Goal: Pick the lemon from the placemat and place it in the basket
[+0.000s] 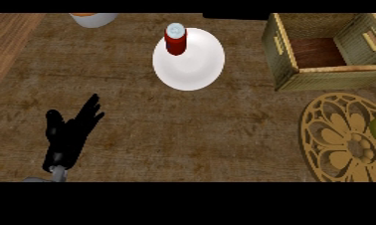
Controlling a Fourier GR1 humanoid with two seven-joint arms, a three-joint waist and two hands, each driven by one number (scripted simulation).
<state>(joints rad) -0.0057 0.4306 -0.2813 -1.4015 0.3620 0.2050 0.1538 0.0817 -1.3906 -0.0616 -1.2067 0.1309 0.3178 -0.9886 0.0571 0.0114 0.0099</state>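
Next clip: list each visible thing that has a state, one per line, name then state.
Black left hand: open, fingers up, holding nothing.
Square woven basket: upright, open-topped, nothing visible inside.
Red can with grey top: upright, closed, on the white round plate.
Round tan cut-out placemat: flat, partly out of view.
Lemon: not clearly visible.

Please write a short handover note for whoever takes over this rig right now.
Left hand: open, fingers up, resting at the lower left of the counter, holding nothing.
Right hand: not in view.
Placemat: round, at the right edge, partly cut off; only a greenish sliver shows at the edge, and I cannot tell whether it is the lemon.
Basket: upper right, nothing visible in the part that shows.
Also present: a red can on a white plate.
Done: nothing visible. Left: pick the lemon, place it in the basket.
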